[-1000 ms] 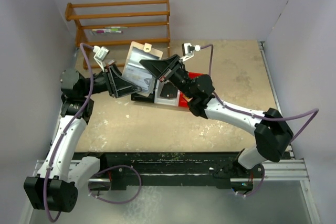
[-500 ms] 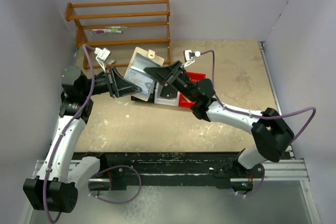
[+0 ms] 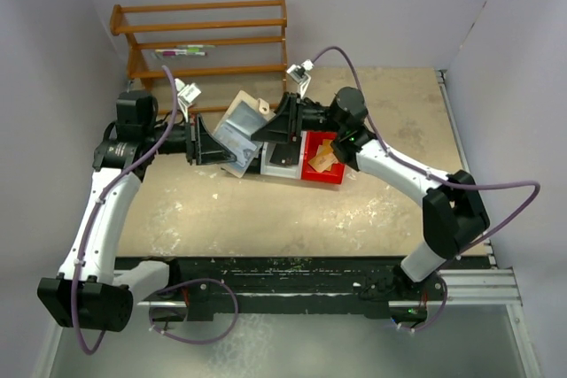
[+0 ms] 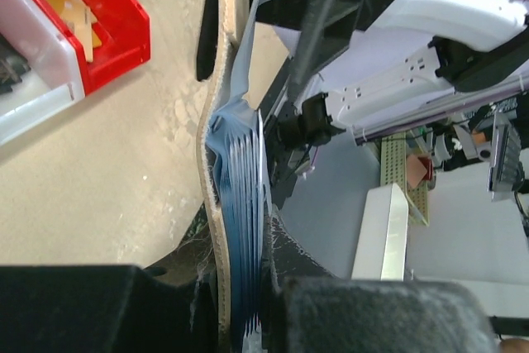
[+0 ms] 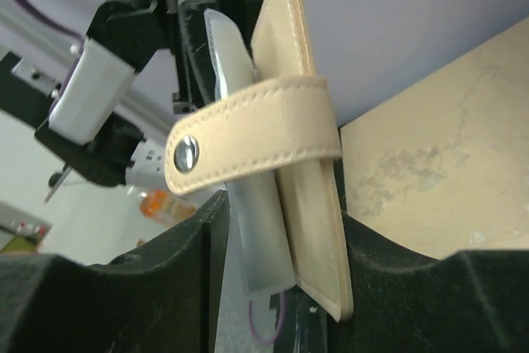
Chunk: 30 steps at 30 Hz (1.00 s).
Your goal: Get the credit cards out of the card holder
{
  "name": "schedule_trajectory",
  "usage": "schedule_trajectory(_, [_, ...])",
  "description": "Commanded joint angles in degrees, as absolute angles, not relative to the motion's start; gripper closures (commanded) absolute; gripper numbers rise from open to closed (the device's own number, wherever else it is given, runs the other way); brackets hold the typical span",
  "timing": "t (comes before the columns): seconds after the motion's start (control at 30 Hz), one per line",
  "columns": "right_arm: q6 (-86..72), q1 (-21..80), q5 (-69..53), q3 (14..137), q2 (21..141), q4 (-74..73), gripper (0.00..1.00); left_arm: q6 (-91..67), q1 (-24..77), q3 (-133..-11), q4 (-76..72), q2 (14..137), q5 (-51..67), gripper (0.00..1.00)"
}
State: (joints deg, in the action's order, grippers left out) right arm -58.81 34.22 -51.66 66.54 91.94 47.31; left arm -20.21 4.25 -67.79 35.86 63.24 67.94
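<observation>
— table (image 3: pixel 390 210) first, wooden rack (image 3: pixel 204 33) at its far left, red bin (image 3: pixel 323 161) mid-table.
— we see the card holder (image 3: pixel 239 128) on edge between both arms, left of that bin.
— left gripper (image 3: pixel 213 143) is clamped on one end, blue-grey sleeves (image 4: pixel 244 204) fanned.
— right gripper (image 3: pixel 263 130) straddles the strap end; we cannot tell whether it presses.
— snap button (image 5: pixel 185 153) faces its camera.

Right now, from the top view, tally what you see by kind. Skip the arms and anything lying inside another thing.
Card holder: 1
Bins: 3, the red bin, the clear bin and the black bin
Wooden rack: 1
Markers on the rack: at least 2
Total: at least 7
</observation>
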Motion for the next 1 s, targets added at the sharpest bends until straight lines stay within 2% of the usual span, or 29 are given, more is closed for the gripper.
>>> schedule_trajectory(0.0, [-56.8,34.4,-63.3,71.2,92.7,47.8,0.55,-10.6,4.1,-71.9,44.3,64.5,70.8,1.00])
schedule_trajectory(0.17, [-58.4,34.4,-66.9,73.2,94.1,50.0,0.56,-4.7,4.2,-74.1,50.0,66.2,70.4,1.00])
schedule_trajectory(0.23, [-58.8,34.4,-65.7,73.8,94.7,49.7,0.69,-3.6,4.2,-74.4,50.9,66.6,70.4,1.00])
schedule_trajectory(0.3, [-60.2,34.4,-63.2,73.6,94.8,51.4,0.91,-3.5,4.2,-74.5,50.6,66.7,71.3,1.00])
schedule_trajectory(0.33, [-61.1,34.4,-61.8,73.1,94.7,52.9,1.00,-3.5,4.1,-74.6,50.2,66.6,72.9,0.93])
schedule_trajectory(0.4, [-63.7,34.4,-57.6,71.6,93.8,55.9,1.00,-4.4,4.1,-74.7,49.2,66.4,77.4,0.64])
schedule_trajectory(0.43, [-64.6,34.4,-54.4,70.6,93.1,57.8,1.00,-6.1,4.1,-74.2,47.3,65.8,78.5,0.54])
schedule_trajectory(0.47, [-65.4,34.6,-50.7,69.0,92.0,59.3,1.00,-9.7,4.1,-72.9,43.4,64.8,78.9,0.46])
schedule_trajectory(0.53, [-67.9,35.3,-42.4,65.3,89.4,63.1,1.00,-18.2,4.0,-69.4,32.5,61.9,77.6,0.40])
schedule_trajectory(0.63, [-69.7,38.1,-28.6,59.5,85.0,67.9,1.00,-30.2,3.6,-63.1,14.6,57.3,74.2,0.37])
schedule_trajectory(0.7, [-68.9,40.1,-24.1,58.2,83.1,68.2,1.00,-38.5,3.5,-59.2,4.9,55.5,72.7,0.37])
schedule_trajectory(0.97, [-67.5,43.4,-16.5,51.2,80.0,70.5,1.00,-50.0,2.0,-56.8,-6.3,54.9,71.1,0.44])
